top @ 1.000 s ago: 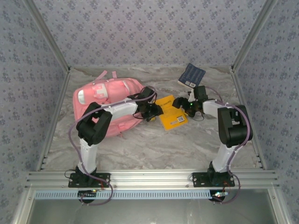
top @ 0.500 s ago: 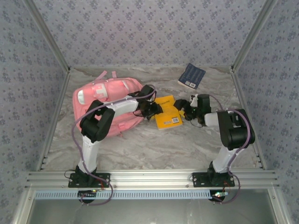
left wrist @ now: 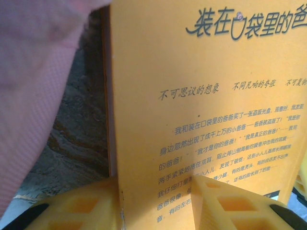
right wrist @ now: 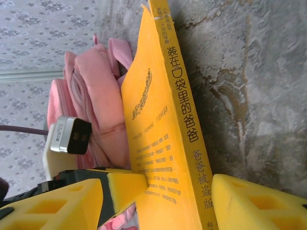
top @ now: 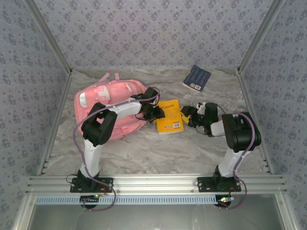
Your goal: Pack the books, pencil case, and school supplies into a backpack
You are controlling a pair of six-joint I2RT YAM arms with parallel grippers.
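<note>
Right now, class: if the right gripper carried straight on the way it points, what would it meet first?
The yellow book, already between the right gripper's fingers; beyond it, probably the pink backpack, though depth is hard to judge.

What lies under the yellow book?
The yellow book rests on the marbled table, its left edge by the backpack. In the left wrist view, dark table surface shows beside it. Whatever is directly beneath its cover is hidden.

Overhead view faces down; both wrist views closely share the yellow book point(top: 170, 115).
</note>
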